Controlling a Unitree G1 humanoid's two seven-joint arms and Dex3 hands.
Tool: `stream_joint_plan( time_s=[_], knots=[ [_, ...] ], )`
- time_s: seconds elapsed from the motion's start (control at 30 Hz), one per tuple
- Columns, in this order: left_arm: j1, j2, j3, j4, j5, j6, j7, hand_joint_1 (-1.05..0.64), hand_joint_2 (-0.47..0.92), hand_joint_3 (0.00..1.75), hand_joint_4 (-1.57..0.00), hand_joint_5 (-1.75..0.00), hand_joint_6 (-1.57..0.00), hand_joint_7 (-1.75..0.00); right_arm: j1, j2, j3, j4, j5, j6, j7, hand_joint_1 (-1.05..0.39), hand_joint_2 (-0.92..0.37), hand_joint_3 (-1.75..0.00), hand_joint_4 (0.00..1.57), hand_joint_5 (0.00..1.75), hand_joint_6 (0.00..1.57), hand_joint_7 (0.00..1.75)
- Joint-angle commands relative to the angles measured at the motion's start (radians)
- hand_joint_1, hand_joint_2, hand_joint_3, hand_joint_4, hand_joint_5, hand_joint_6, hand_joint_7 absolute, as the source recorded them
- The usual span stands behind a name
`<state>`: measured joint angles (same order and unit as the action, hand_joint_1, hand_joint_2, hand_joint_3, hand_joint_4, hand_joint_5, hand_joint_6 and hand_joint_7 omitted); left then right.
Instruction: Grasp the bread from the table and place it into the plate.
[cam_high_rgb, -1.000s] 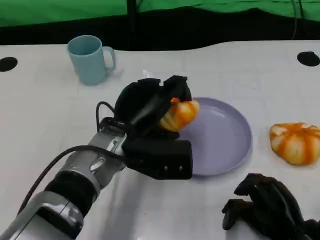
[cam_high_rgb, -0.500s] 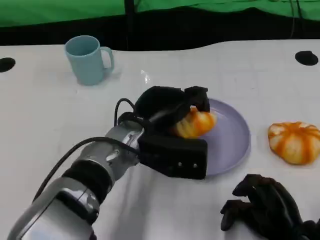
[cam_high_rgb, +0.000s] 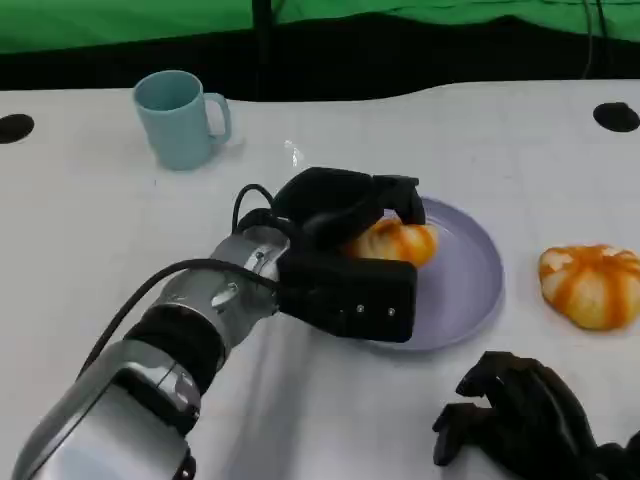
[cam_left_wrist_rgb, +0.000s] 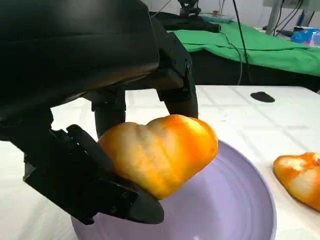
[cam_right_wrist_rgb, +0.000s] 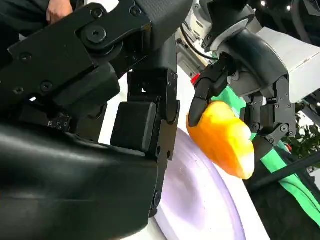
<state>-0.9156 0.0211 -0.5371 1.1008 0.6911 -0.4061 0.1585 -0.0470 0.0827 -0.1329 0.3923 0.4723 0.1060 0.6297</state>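
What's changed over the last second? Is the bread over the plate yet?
The left hand, gripping the bread throughout, carried it from the plate's near-left edge to above its left half and lower; not let go yet. The right hand, second bread and blue mug stayed put.

Your left arm (cam_high_rgb: 190, 340) is reaching forward and inward from the near left edge of the table, its silver forearm slanting toward the middle. Your left hand (cam_high_rgb: 345, 240) is gripping the bread (cam_high_rgb: 395, 242), fingers (cam_left_wrist_rgb: 175, 75) curling over the top of it and the thumb pressing from below. Your right hand (cam_high_rgb: 520, 420) is hovering low at the table's near right corner, fingers curled inward and holding nothing.
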Motion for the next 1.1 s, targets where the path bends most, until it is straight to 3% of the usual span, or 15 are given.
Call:
stream_joint_plan(
  time_s=[0.03, 0.1, 0.13, 0.17, 0.2, 0.23, 0.37, 0.43, 1.1],
  knots=[
    [-0.021, 0.01, 0.003, 0.006, -0.012, -0.01, -0.01, -0.29, 0.92, 0.42, -0.63, -1.61, -0.71, -0.93, 0.007, -0.008, -0.008, -0.012, 0.002, -0.012, -0.005, -1.05, -0.72, -0.01, 1.57, 0.75, 1.57, 0.39],
    [-0.021, 0.01, 0.003, 0.006, -0.012, -0.01, -0.01, -0.29, 0.92, 0.42, -0.63, -1.61, -0.71, -0.93, 0.007, -0.008, -0.008, -0.012, 0.002, -0.012, -0.005, -1.05, -0.72, -0.01, 1.57, 0.75, 1.57, 0.39],
    [-0.036, 0.012, -0.012, 0.014, 0.002, -0.002, -0.038, -0.31, 0.92, 0.4, -0.59, -1.53, -0.66, -0.85, 0.008, -0.005, -0.007, -0.015, 0.002, -0.008, -0.011, -1.05, -0.72, -0.01, 1.57, 0.75, 1.57, 0.39],
    [-0.056, 0.012, -0.031, 0.023, 0.014, 0.011, -0.102, -0.36, 0.92, 0.36, -0.54, -1.3, -0.6, -0.6, 0.017, -0.004, -0.003, -0.023, -0.002, -0.015, -0.012, -1.05, -0.72, 0.0, 1.57, 0.75, 1.57, 0.39],
    [-0.07, 0.012, -0.044, 0.029, 0.021, 0.021, -0.15, -0.53, 0.92, 0.33, -0.33, -0.99, -0.43, -0.36, 0.023, -0.003, 0.0, -0.028, -0.006, -0.02, -0.012, -1.05, -0.73, -0.01, 1.57, 0.75, 1.57, 0.39],
    [-0.078, 0.012, -0.052, 0.031, 0.023, 0.028, -0.182, -0.64, 0.92, 0.32, -0.22, -0.75, -0.33, -0.19, 0.028, -0.003, 0.002, -0.032, -0.008, -0.024, -0.012, -1.05, -0.73, -0.01, 1.57, 0.75, 1.57, 0.39],
    [-0.078, 0.018, -0.064, 0.009, 0.021, 0.047, -0.235, -0.72, 0.92, 0.3, -0.15, -0.58, -0.27, -0.08, 0.047, -0.003, 0.006, -0.046, -0.004, -0.026, -0.007, -1.05, -0.74, -0.01, 1.57, 0.75, 1.57, 0.39],
    [-0.072, 0.026, -0.073, -0.015, 0.025, 0.065, -0.272, -0.85, 0.92, 0.31, -0.03, -0.45, -0.2, -0.04, 0.067, -0.003, 0.007, -0.062, 0.002, -0.023, -0.002, -1.03, -0.74, -0.01, 1.56, 0.75, 1.57, 0.38],
    [0.027, 0.141, -0.047, -0.237, -0.025, 0.058, -0.363, -0.92, 0.92, 0.37, 0.0, -0.39, -0.17, -0.02, 0.046, -0.011, 0.0, -0.047, 0.002, -0.015, -0.007, -1.04, -0.74, 0.0, 1.57, 0.75, 1.57, 0.39]
  ],
)
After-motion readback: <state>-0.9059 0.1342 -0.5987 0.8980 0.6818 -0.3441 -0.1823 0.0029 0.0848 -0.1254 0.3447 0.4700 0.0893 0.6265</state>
